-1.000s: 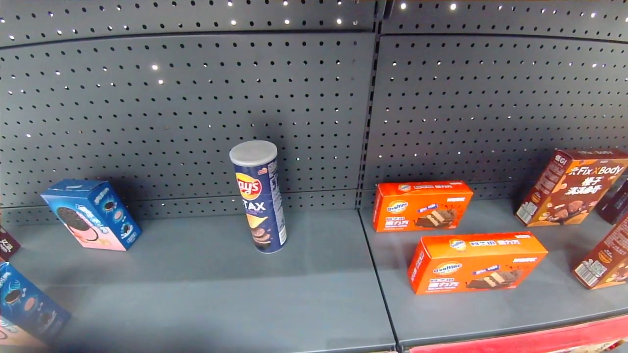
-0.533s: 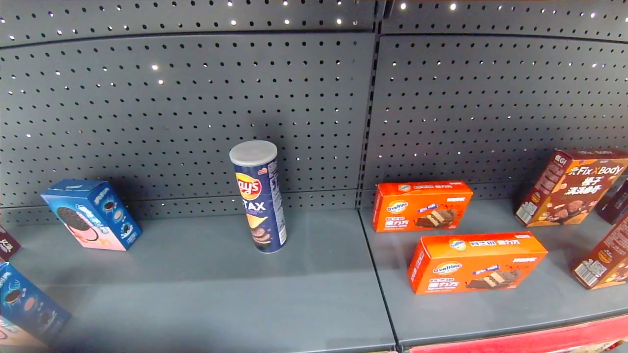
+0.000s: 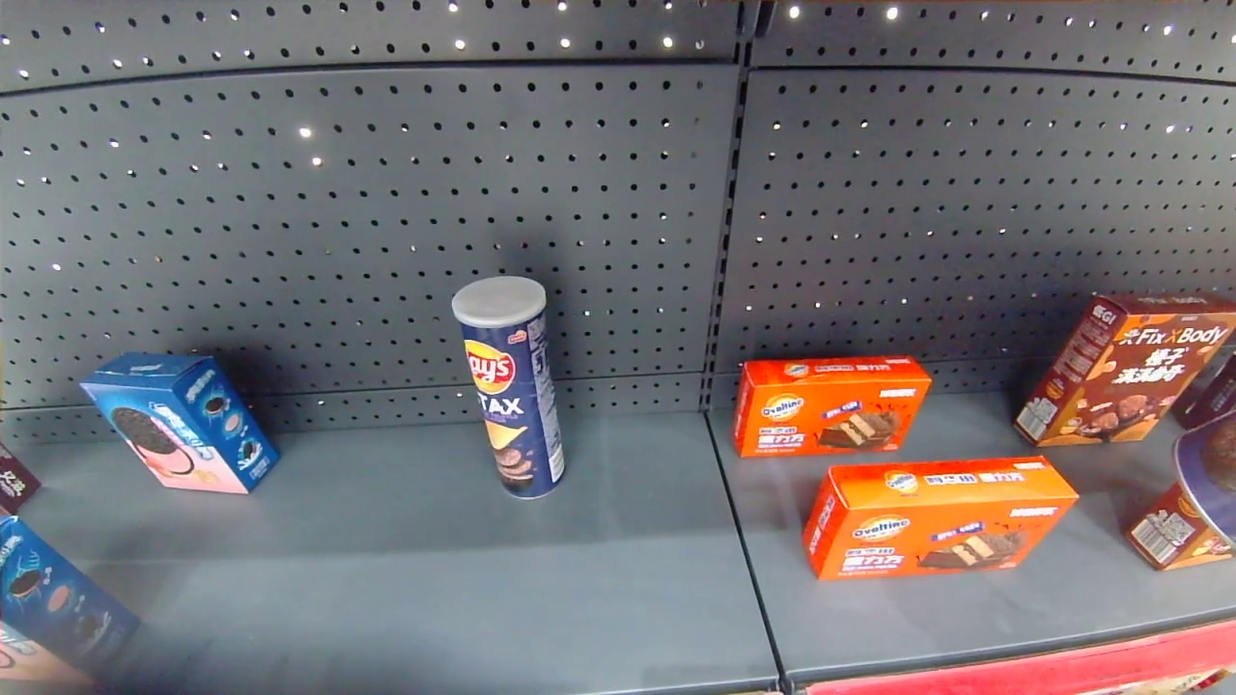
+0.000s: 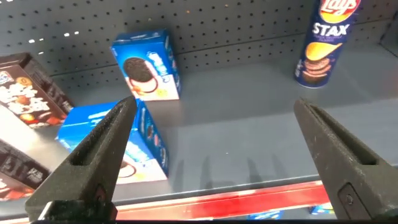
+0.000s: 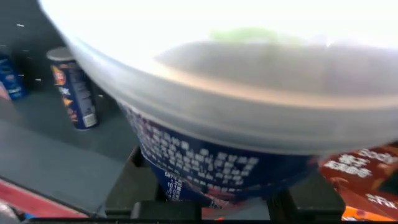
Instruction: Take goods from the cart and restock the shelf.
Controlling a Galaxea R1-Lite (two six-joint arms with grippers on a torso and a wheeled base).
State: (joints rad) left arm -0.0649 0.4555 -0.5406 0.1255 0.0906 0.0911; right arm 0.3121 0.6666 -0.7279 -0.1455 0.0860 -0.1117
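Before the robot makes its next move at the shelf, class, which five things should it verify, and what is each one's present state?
1. Right hand grips a good: ok, shut on the held tub.
2. Left hand free: ok, open and empty.
3. Bare room on the shelf: ok, in front of and beside the standing can.
4. Standing can upright: ok.
5. Held tub clears the brown box at the right edge: cannot tell, they overlap in the head view.
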